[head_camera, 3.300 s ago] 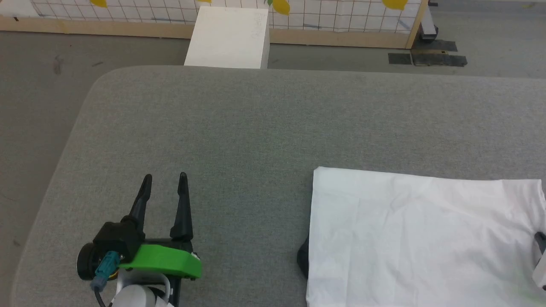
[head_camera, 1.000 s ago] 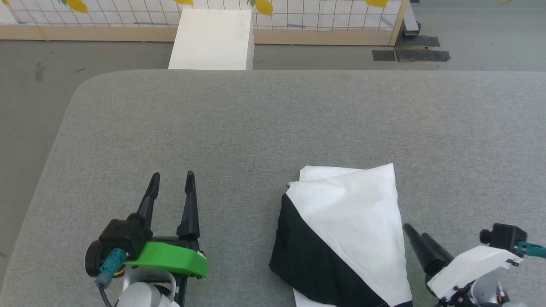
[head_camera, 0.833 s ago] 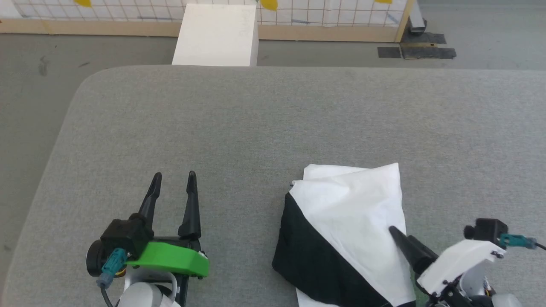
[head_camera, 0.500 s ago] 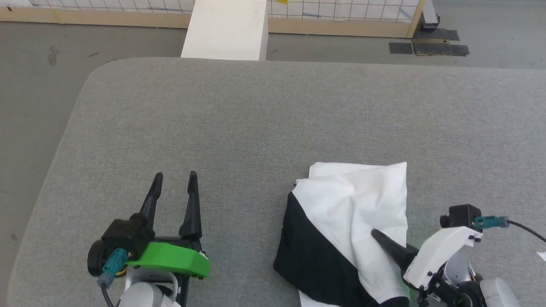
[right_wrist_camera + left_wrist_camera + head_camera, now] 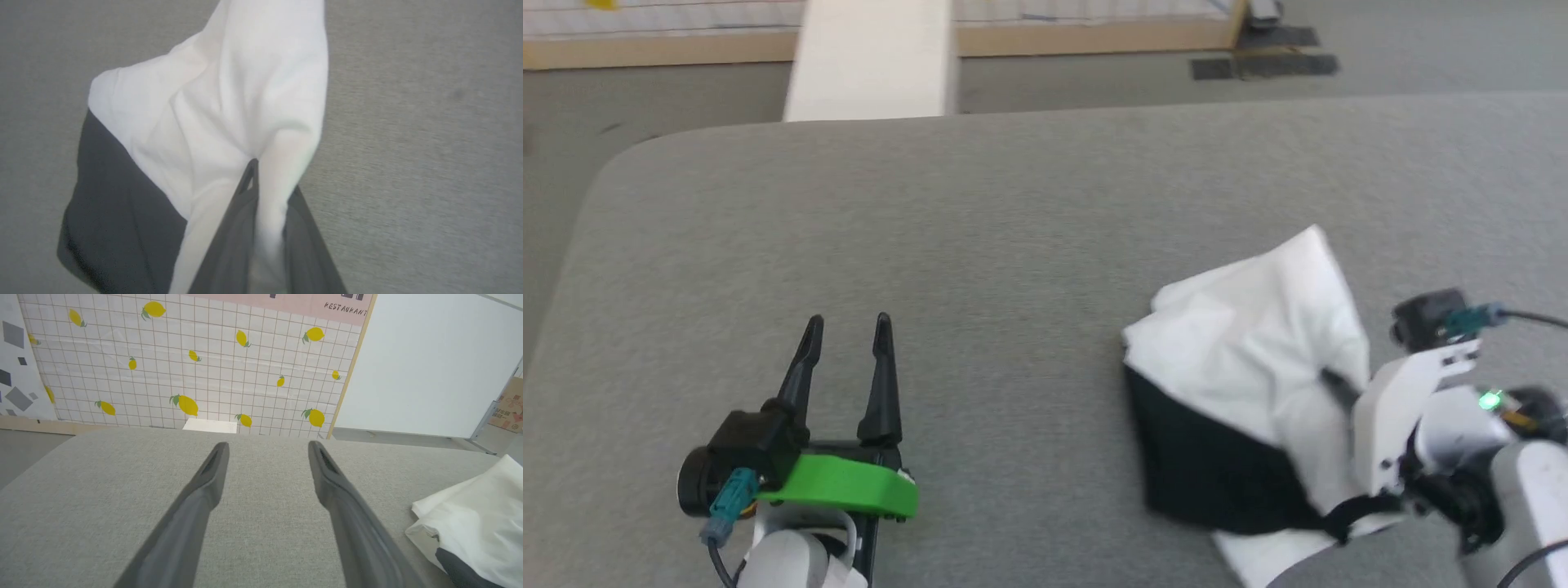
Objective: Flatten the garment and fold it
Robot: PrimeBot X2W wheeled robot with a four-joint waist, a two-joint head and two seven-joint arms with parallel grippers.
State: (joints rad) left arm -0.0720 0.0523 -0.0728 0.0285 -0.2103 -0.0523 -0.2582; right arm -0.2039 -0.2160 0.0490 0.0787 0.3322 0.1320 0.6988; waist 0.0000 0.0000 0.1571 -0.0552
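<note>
The garment [image 5: 1258,359] lies folded in a bundle at the right of the grey table [image 5: 1013,204], white on top with a black part along its near left side. My right gripper [image 5: 1330,380] comes in from the right and is shut on a raised fold of the white cloth. In the right wrist view the two dark fingers [image 5: 233,228] pinch that fold of the garment [image 5: 229,102] at the right gripper [image 5: 253,163]. My left gripper [image 5: 845,327] rests open at the lower left, well apart from the garment [image 5: 470,522]. Between the left gripper [image 5: 265,445] fingers there is only table.
A white box [image 5: 870,61] stands on the floor just past the table's far edge. The table's rounded far-left corner [image 5: 605,163] is near. A lemon-patterned grid wall [image 5: 184,367] and a wooden baseboard run behind. Bare grey table spreads between my two grippers.
My right gripper slid in over the garment's right side and closed on the white cloth, which has bunched and risen. The head camera has shifted. The left arm has moved a little.
</note>
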